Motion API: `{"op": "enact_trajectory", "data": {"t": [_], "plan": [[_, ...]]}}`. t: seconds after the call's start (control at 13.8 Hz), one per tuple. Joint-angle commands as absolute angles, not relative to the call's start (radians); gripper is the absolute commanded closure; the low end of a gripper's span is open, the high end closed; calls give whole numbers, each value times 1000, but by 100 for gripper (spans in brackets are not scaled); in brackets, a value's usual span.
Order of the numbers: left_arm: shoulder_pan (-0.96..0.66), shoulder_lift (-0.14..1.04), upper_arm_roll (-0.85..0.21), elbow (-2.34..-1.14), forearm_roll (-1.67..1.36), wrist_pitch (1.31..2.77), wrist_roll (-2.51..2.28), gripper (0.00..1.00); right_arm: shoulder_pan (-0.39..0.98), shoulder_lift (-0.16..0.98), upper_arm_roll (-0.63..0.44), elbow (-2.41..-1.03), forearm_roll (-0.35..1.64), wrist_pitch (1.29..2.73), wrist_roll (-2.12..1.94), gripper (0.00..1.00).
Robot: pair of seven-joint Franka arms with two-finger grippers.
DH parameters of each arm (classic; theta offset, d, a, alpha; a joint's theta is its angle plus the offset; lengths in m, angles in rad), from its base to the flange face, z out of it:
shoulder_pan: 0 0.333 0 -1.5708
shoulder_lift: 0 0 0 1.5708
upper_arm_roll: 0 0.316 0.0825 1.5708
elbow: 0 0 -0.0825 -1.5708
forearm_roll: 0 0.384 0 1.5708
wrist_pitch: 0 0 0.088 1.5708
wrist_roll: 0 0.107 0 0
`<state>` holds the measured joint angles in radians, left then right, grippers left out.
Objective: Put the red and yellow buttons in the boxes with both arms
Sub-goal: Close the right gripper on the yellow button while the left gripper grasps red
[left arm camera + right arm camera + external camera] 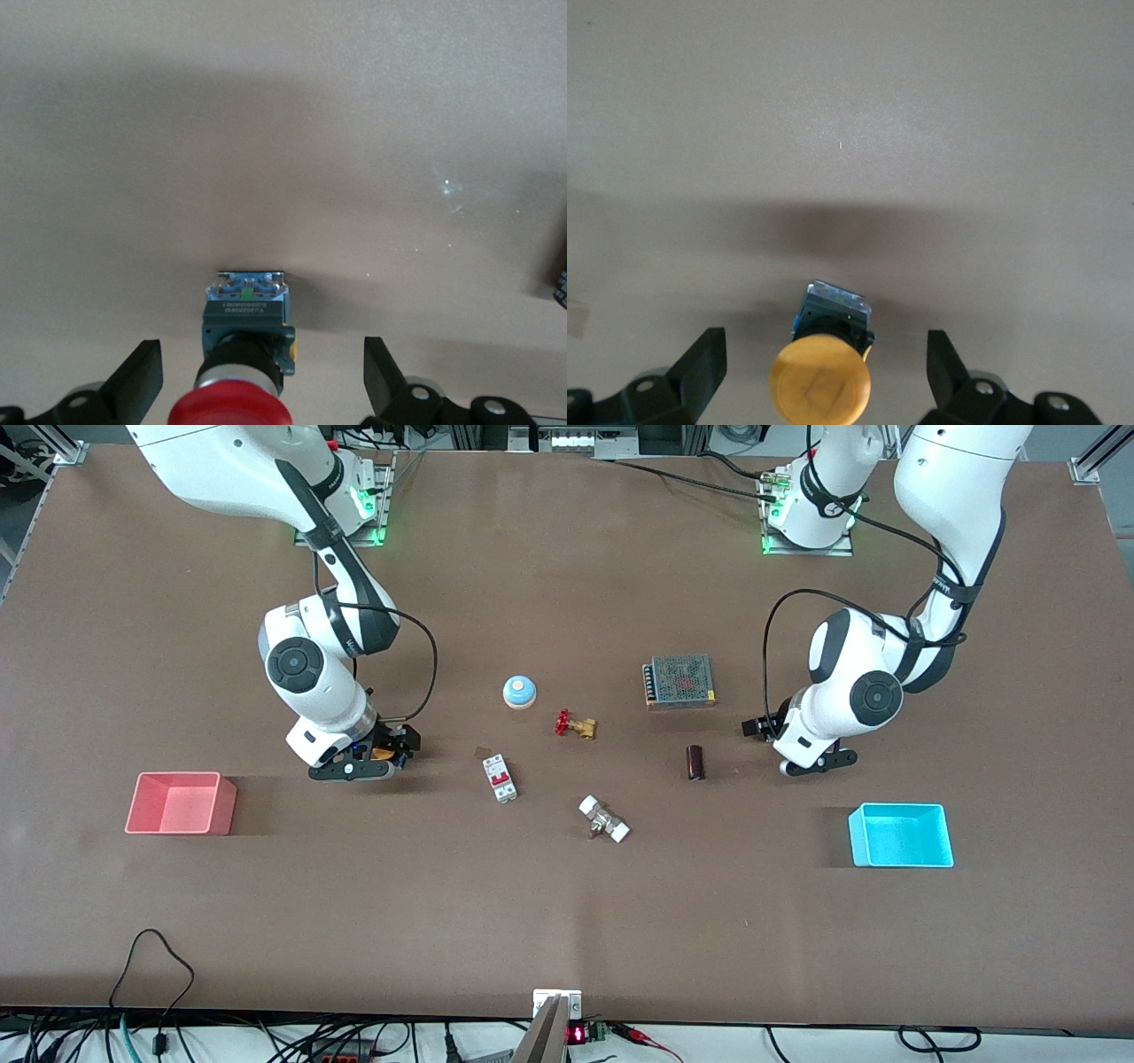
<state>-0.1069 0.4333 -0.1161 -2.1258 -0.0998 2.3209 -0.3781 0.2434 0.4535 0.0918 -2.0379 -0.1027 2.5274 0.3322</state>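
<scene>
Left gripper [261, 376] fingers [137, 376] spread wide, astride the red button [232, 409] without touching it; button lying on the table [283, 133], toward the left arm's end from the brass valve [576, 724]. Right gripper [824, 372] fingers [700, 367] likewise spread wide, either side of the yellow button [820, 381], no contact; button on the table toward the right arm's end from the valve. Pink-red box [182, 803] and cyan box [901, 834] nearer the front camera than the valve, at the right arm's and left arm's ends respectively.
</scene>
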Motion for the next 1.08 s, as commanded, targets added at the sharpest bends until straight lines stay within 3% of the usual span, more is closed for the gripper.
{"op": "enact_trajectory", "data": {"t": [0.0, 0.58, 0.79, 1.01], "plan": [[-91, 428, -114, -2134, -104, 2335, -357, 0, 245, 454, 95, -2040, -121, 2540, 351, 9], [-77, 423, -114, -2148, -113, 2335, -362, 0, 244, 456, 95, -2040, -123, 2540, 351, 41], [-78, 428, -115, -2154, -117, 2336, -364, 0, 244, 456, 95, -2040, -123, 2540, 348, 59], [-80, 428, -115, -2158, -117, 2335, -364, 0, 244, 456, 95, -2040, -123, 2539, 348, 66]]}}
